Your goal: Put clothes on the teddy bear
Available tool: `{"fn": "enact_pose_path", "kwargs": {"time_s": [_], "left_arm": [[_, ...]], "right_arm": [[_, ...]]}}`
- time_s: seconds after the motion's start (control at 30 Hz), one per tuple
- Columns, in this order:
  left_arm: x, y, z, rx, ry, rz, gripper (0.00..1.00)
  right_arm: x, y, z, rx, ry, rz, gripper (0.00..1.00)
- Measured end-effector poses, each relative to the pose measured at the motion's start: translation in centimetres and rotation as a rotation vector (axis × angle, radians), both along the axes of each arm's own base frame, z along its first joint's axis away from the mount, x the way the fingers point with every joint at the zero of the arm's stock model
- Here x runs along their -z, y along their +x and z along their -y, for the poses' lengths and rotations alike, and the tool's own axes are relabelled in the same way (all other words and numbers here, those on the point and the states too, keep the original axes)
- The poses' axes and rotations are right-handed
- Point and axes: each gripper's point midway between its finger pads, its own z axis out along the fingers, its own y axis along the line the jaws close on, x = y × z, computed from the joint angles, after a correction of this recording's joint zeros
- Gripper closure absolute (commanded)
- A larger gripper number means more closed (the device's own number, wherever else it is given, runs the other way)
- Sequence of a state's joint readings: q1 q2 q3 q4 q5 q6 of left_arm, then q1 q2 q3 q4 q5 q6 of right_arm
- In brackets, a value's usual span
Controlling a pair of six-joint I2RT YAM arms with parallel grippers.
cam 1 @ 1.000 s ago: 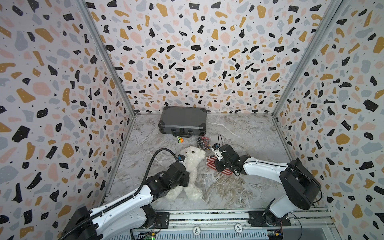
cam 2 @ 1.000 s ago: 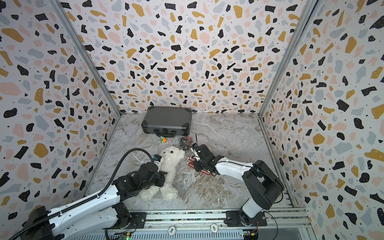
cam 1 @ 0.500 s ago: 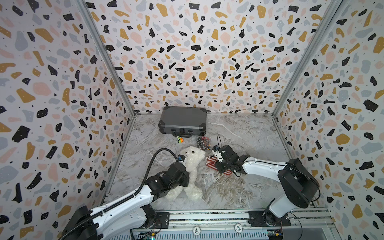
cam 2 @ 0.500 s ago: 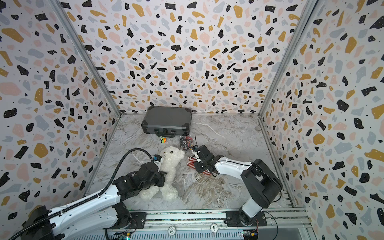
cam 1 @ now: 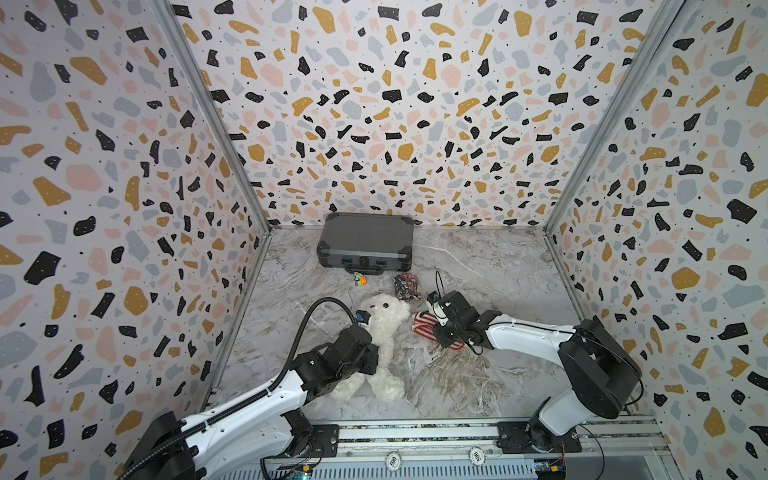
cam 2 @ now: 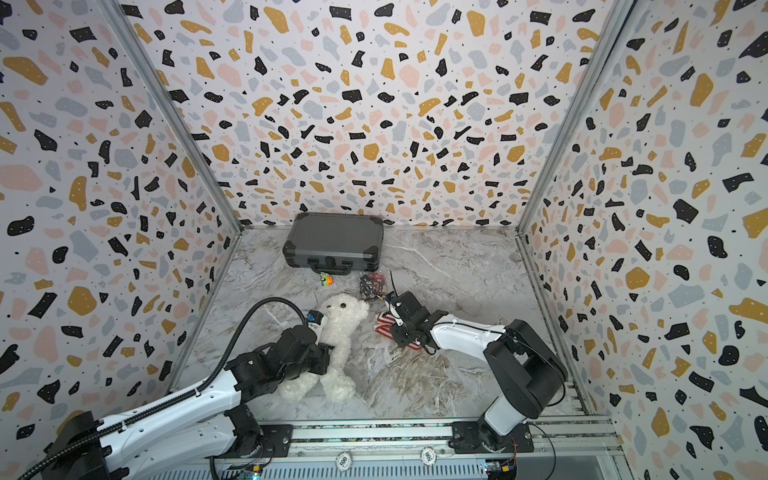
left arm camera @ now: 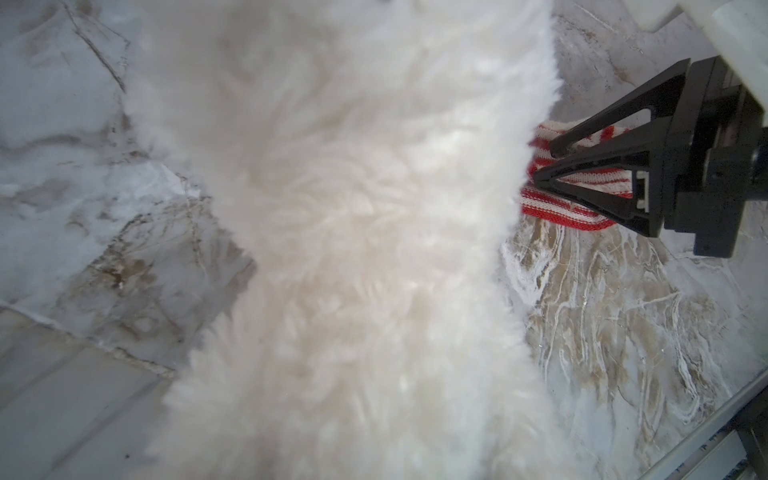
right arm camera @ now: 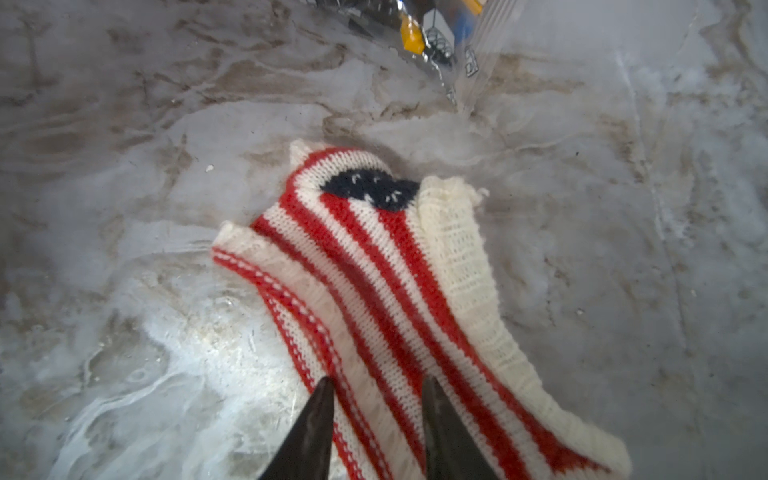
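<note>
Evidently the right gripper (right arm camera: 378,384) has just spread its jaws over the striped sweater (right arm camera: 374,257), leaving the teddy bear (cam 1: 384,332) undressed; whether the left gripper (cam 1: 370,348) grips it is hidden.

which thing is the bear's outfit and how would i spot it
From the grey case at the back wall, come forward to the white teddy bear. Beside it, under the right gripper, lies a small knit garment. It alone is red-and-cream striped with a navy patch.
</note>
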State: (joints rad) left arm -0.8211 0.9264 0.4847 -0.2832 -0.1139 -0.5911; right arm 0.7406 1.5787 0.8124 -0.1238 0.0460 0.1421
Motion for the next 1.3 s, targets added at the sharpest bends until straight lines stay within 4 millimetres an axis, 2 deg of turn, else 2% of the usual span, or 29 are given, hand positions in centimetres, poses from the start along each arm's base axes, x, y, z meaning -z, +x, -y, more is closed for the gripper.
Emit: {"fn": "enact_pose_path", "kwargs": {"time_s": [0.13, 1.0, 1.17, 1.3], "left_arm": [[0.0, 0.0, 0.0, 0.0, -0.001, 0.0, 0.76], [0.0, 0.0, 0.0, -0.001, 0.001, -0.001, 0.76], [0.0, 0.0, 0.0, -0.001, 0.002, 0.0, 0.76], [0.0, 0.0, 0.0, -0.003, 0.003, 0.001, 0.76]], "right_arm": [[0.4, 0.0, 0.1, -0.005, -0.013, -0.002, 0.69], [1.0, -0.4, 0.0, -0.04, -0.027, -0.022, 0.68], [1.9, -0.6, 0.1, -0.039, -0.043, -0.041, 0.74], [1.9, -0.5, 0.2, -0.036, -0.044, -0.039, 0.86]]}}
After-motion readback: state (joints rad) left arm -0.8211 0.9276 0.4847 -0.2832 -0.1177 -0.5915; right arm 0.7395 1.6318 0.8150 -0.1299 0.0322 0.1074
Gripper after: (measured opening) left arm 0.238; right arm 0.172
